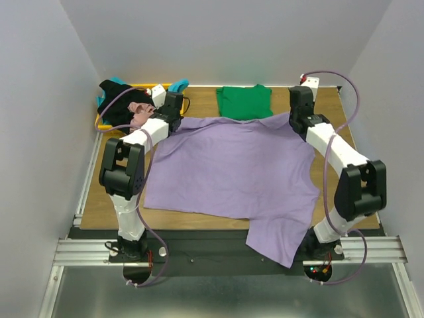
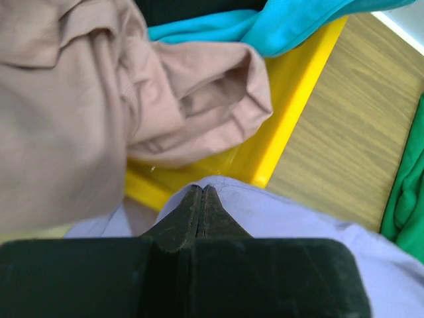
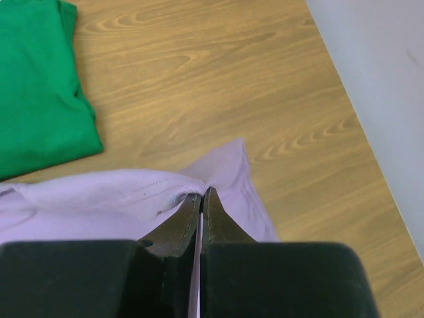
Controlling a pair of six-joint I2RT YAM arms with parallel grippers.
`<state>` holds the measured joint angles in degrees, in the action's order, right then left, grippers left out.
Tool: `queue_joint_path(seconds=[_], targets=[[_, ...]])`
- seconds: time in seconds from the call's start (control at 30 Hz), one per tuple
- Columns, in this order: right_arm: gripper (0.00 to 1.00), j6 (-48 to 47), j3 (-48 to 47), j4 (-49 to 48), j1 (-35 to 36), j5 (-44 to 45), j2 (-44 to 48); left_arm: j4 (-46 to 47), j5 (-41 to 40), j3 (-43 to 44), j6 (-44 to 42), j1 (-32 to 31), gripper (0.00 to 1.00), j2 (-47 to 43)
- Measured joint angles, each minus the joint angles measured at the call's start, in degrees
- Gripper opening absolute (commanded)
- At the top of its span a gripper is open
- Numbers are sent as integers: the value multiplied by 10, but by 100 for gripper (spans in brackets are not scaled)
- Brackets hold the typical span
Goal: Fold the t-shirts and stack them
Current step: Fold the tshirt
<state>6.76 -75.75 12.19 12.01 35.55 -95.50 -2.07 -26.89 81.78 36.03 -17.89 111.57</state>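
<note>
Two grippers and five shirts from above. Left gripper (image 1: 175,114) at the far left corner of the purple t-shirt (image 1: 232,172), right gripper (image 1: 293,119) at its far right corner; cloth spread over most of the table (image 1: 202,99), one sleeve hanging off the near edge by the right arm's base. Risks snagging that sleeve on the base during any lift or fold. Is held up, at its far hem, close to the folded green t-shirt (image 1: 245,101), so could drag that one out of square. Counts one each: purple, green, then black t-shirt (image 1: 114,99), pink t-shirt (image 1: 140,119) and teal t-shirt (image 1: 179,85) heaped in one yellow tray (image 1: 147,85).

From the left wrist: fingers (image 2: 189,212) pressed tight together, tips on the purple hem, apparently nipping it, just short of the tray rim. Looks a thin hold; might slip under an uneven pull. Might also hook the pink folds lying right ahead. Shows one pink, one teal, a sliver of green.

From the right wrist: jaws closed to a slit with a thin line of purple caught inside, so clamped on the corner. Could skew the fold by pulling ahead of the left side. Shows one green shirt at the left, one purple corner, bare wood beyond.
</note>
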Motion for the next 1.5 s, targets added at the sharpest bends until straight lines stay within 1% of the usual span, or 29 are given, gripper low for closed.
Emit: queue_joint_path(seconds=[0.13, 0.3, 0.47, 0.57, 0.7, 0.9, 1.2, 1.5], targets=[[0, 38, 49, 37, 0, -20, 78, 1, 9, -53, 4, 0, 0, -50], [0, 86, 91, 115, 0, -42, 139, 5, 17, -125, 5, 0, 0, -115], [0, 139, 145, 202, 0, -52, 214, 16, 21, -173, 4, 0, 0, -158], [0, 158, 156, 238, 0, -62, 257, 20, 20, -179, 1, 0, 0, -170], [0, 174, 156, 273, 0, -76, 310, 28, -3, -177, -13, 0, 0, -180], [0, 184, 168, 299, 0, -90, 328, 29, -19, -157, -26, 0, 0, -181], [1, 187, 194, 320, 0, -130, 328, 30, -27, -158, -25, 0, 0, -177], [1, 216, 194, 337, 0, -162, 322, 2, -37, -158, 2, 0, 0, -162]])
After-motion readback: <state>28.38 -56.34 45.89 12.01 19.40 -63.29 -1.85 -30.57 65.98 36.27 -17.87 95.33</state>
